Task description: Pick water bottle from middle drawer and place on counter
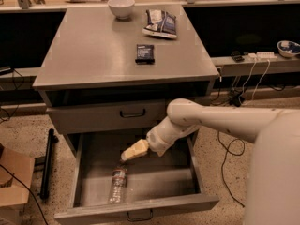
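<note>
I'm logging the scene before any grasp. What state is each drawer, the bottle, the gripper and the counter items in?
Middle drawer: pulled open.
Upper drawer: shut.
Water bottle: lying on its side on the drawer floor, not held.
Gripper: lowered into the open drawer, just behind the bottle, holding nothing.
Bowl: upright on the counter.
Snack bag: lying flat.
Dark packet: lying flat.

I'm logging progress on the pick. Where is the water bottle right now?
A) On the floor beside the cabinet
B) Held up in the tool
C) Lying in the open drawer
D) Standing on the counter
C: the bottle lies on its side on the floor of the open drawer, while the tool hovers over the drawer near the bottle's cap end.
</note>
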`<state>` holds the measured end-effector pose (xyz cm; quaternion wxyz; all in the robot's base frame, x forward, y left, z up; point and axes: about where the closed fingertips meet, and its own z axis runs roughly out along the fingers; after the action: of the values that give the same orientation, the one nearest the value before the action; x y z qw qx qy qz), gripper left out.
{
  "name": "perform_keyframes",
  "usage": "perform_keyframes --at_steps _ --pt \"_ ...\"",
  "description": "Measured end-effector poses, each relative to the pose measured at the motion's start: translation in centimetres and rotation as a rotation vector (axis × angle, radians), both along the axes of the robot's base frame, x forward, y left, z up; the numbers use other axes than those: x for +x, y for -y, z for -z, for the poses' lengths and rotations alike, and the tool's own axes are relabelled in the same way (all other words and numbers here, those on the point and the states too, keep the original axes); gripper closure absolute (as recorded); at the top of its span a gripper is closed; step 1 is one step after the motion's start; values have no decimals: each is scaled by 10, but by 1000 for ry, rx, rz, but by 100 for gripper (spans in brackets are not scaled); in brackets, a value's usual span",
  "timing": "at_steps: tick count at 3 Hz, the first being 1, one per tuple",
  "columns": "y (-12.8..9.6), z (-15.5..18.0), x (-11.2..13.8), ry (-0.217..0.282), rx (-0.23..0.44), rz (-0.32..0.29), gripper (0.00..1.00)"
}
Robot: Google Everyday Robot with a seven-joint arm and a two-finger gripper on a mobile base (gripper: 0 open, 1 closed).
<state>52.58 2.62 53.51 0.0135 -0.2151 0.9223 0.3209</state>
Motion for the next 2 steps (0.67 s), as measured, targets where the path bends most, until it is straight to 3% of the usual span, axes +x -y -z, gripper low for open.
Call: perform_keyframes --at_steps 1,2 --pt "-35 34 15 -79 -27 121 0" --pt "-58 58 18 -142 -36 169 0"
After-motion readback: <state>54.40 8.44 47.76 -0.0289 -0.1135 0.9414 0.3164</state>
